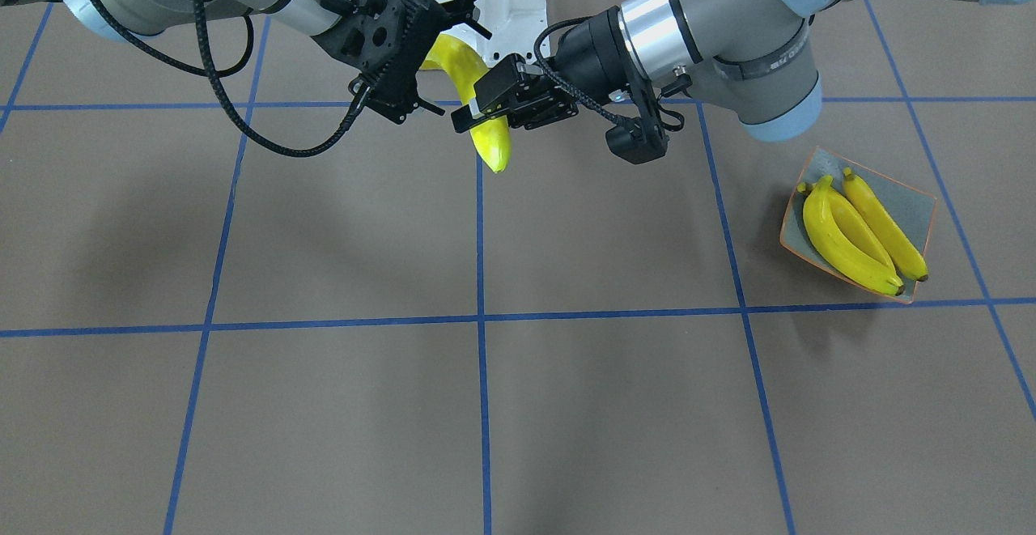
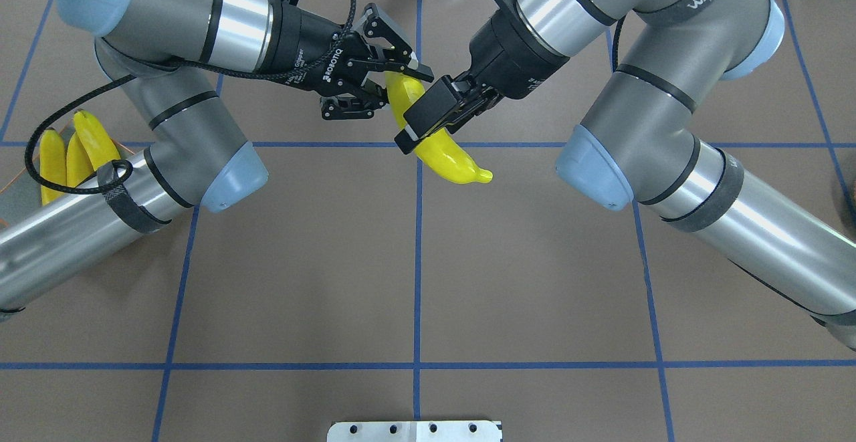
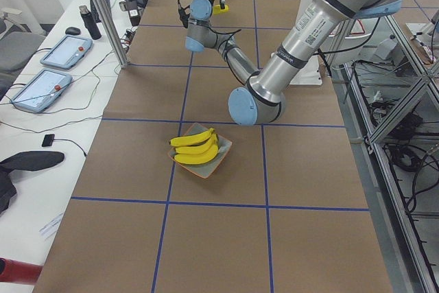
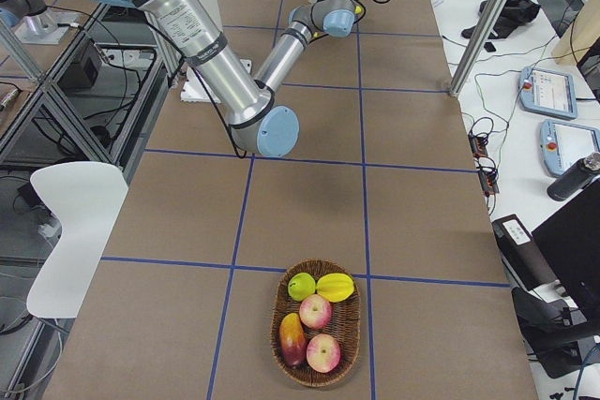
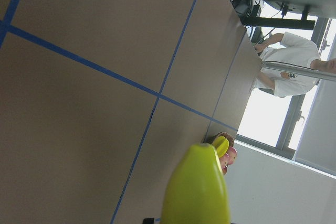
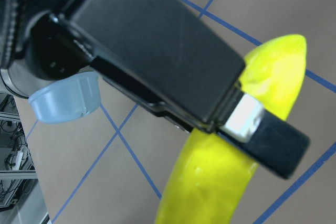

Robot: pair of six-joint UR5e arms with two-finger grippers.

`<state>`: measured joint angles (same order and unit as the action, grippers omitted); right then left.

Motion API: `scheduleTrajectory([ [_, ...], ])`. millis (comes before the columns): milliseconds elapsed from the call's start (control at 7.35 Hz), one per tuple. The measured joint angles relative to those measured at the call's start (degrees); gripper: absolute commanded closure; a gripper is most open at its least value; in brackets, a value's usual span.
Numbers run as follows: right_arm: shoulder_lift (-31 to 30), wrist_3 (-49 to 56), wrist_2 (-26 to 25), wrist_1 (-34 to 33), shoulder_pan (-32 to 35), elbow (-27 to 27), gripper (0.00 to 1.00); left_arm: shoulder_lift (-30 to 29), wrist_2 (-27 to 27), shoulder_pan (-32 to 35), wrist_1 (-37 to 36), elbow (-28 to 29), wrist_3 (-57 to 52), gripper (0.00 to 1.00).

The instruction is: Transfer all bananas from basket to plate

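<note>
Three bananas (image 1: pixel 846 235) are home, lying side by side on the plate (image 1: pixel 913 199) at the robot's left end of the table (image 1: pixel 566 405). And the basket (image 4: pixel 354 344), down at the right end? No yellow curve in it, only other fruit (image 4: pixel 316 311).

So it all comes down to the fourth banana (image 2: pixel 455 161), and that one is up in the air over the middle of the table, right between the two arms! The left gripper (image 2: pixel 400 83) has it, jaws pinched on the fruit near one end. The right wrist view shows one black finger (image 6: pixel 157 61) pressed flat across the yellow skin.

The right gripper (image 1: pixel 464 72) sits just beside that grip, but its jaws look spread wide and stand off the banana on either side. That reads to me as not holding. One tip sticks out free beyond both.

My call: this is the hand-over, and the left arm owns the load. By my count three quarters of the job is done. What is left is one carry across to the plate, well apart from here, then a set-down next to the three without nudging them over the rim. Room on that plate looks tight.
</note>
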<state>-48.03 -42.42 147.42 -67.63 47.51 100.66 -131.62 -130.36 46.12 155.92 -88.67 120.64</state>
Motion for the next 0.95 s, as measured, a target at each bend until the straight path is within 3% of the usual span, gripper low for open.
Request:
scheduleTrajectory([
  [545, -7.1, -4.5, -0.1, 8.4, 4.0, 0.6, 0.02, 5.2, -2.6, 2.3, 0.1, -1.6, -4.8, 1.00],
  [953, -12.7, -5.6, -1.3, 11.0, 6.3, 0.5, 0.02, 13.8, -15.0, 12.9, 0.1, -0.3, -12.2, 1.00],
])
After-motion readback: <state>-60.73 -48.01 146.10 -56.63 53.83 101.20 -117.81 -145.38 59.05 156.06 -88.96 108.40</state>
